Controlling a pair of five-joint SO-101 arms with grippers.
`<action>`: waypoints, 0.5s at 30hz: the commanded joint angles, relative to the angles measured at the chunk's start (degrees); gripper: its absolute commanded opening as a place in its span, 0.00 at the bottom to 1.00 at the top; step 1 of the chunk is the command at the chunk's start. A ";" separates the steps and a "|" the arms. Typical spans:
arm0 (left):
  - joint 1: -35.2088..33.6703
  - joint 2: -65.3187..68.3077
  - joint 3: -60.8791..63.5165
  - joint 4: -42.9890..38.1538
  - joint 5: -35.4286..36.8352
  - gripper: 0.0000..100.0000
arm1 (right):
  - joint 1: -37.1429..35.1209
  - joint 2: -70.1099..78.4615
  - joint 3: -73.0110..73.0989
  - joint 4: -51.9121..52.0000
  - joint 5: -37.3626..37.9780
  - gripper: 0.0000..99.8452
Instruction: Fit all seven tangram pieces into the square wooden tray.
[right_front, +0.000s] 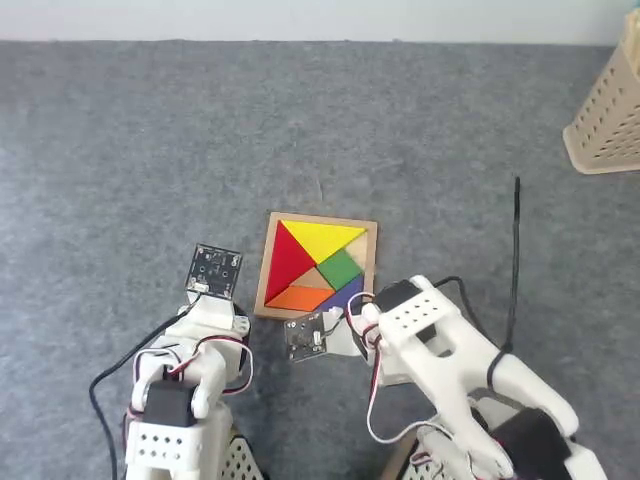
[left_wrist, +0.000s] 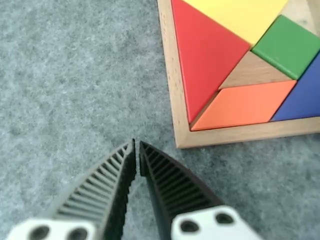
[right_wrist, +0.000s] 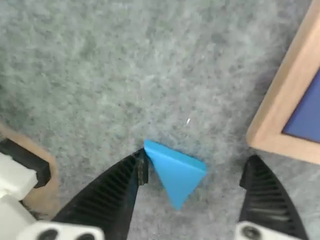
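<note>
— On the carpet (right_wrist: 100, 60), just off the tray's (right_wrist: 280, 115) near corner, lies your loose piece: the light-blue triangle (right_wrist: 175, 170).

— And my right gripper (right_wrist: 197, 162)?

— Wide open, with the triangle between the jaws. One finger (right_wrist: 120, 185) touches a corner of it and the other stands well apart, so you have no hold on it yet. The spread makes sense, since it leaves you room to square up on the flat sides before closing.

— What about the tray itself?

— Five pieces sit flush in it: red triangle (left_wrist: 205, 55), yellow triangle (left_wrist: 235, 15), green square (left_wrist: 287, 45), orange slanted piece (left_wrist: 245, 105) and dark blue triangle (left_wrist: 305, 97). A bare patch (right_front: 362, 243) at the far corner, beside yellow and green, looks to me like the slot your triangle belongs in.

— My left gripper (left_wrist: 136, 147)?

— Its jaws are closed almost tip to tip and hold nothing. It hangs over the carpet just beside the tray's other near corner. I'd guess you keep it there to stay out of the way, or to steady the frame if the tray slides.

— Any risk?

— The triangle may twist out as you close on it.
</note>
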 joint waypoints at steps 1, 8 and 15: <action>-0.35 -1.23 -1.10 0.35 0.44 0.01 | -0.04 1.19 -0.09 -0.22 2.81 0.25; -0.35 -1.23 -1.10 0.35 0.44 0.01 | 4.97 1.19 -1.41 -0.31 2.46 0.15; -0.35 -1.23 -1.10 0.35 0.44 0.01 | 13.85 1.89 -8.00 -0.31 -3.34 0.15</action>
